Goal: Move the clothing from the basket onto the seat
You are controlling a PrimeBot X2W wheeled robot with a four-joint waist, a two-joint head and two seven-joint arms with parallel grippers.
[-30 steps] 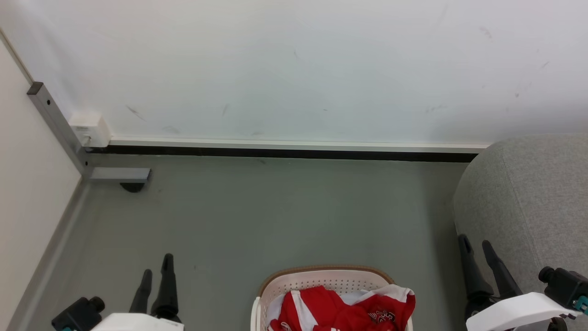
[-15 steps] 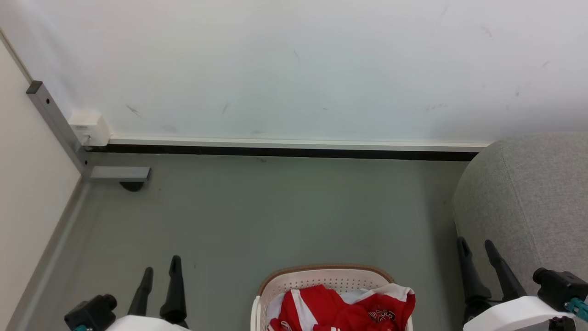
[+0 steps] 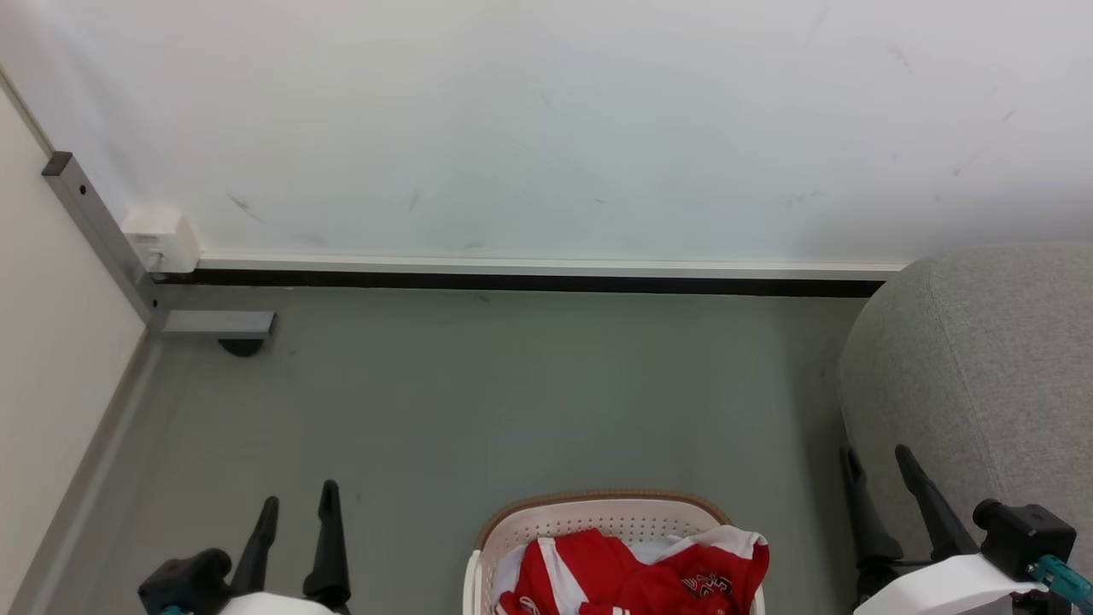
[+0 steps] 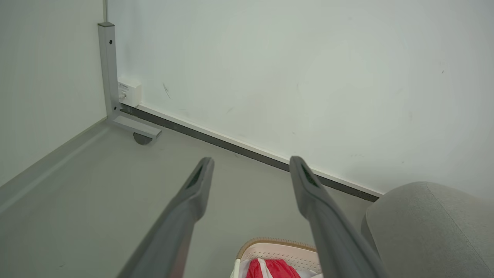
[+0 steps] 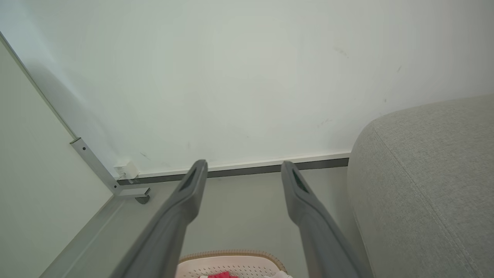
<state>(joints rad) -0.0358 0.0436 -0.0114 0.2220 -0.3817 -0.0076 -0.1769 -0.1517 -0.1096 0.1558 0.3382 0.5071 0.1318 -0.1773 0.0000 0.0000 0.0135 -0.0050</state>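
The red jersey with white stripes lies bunched in the cream basket, which stands on the floor at the head view's bottom centre. The left wrist view catches the jersey and the basket low down; the right wrist view shows the basket. The grey sofa rises at the right, also the sofa and the sofa. My left gripper hangs open left of the basket, the left gripper empty. My right gripper is open beside the sofa's edge, the right gripper holding nothing.
A white wall with a dark baseboard closes the far side. A grey metal post with a foot and a white socket box stand in the left corner. Grey floor spreads between wall and basket.
Both grippers have stayed at about the same height in the head view. The left gripper's fingers have turned a little and shifted right. The jersey and basket have not moved.
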